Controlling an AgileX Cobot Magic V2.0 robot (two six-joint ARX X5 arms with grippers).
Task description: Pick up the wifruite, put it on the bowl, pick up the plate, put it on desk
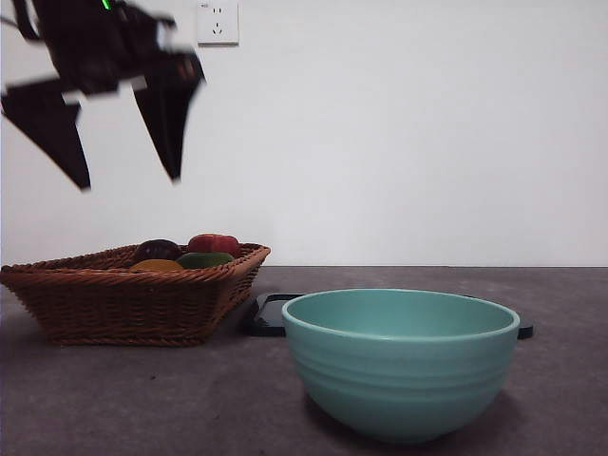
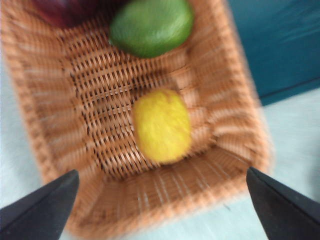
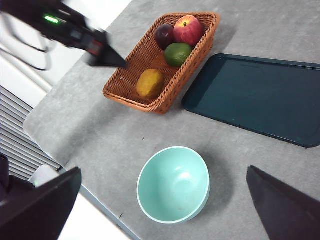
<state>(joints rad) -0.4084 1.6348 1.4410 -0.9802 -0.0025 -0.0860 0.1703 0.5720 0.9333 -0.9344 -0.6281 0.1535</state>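
Observation:
The wifruite, an oval brownish-orange fruit, lies alone at one end of a wicker basket. It also shows in the right wrist view and as an orange sliver above the basket rim. My left gripper hangs open well above the basket, with the wifruite centred under its jaws. The mint-green bowl stands empty on the desk. My right gripper is open high above the bowl. The plate, a dark teal flat tray, lies beside the basket.
A green fruit, a dark purple fruit and a red apple fill the basket's other end. The desk edge runs close to the bowl. A white wall with a socket stands behind.

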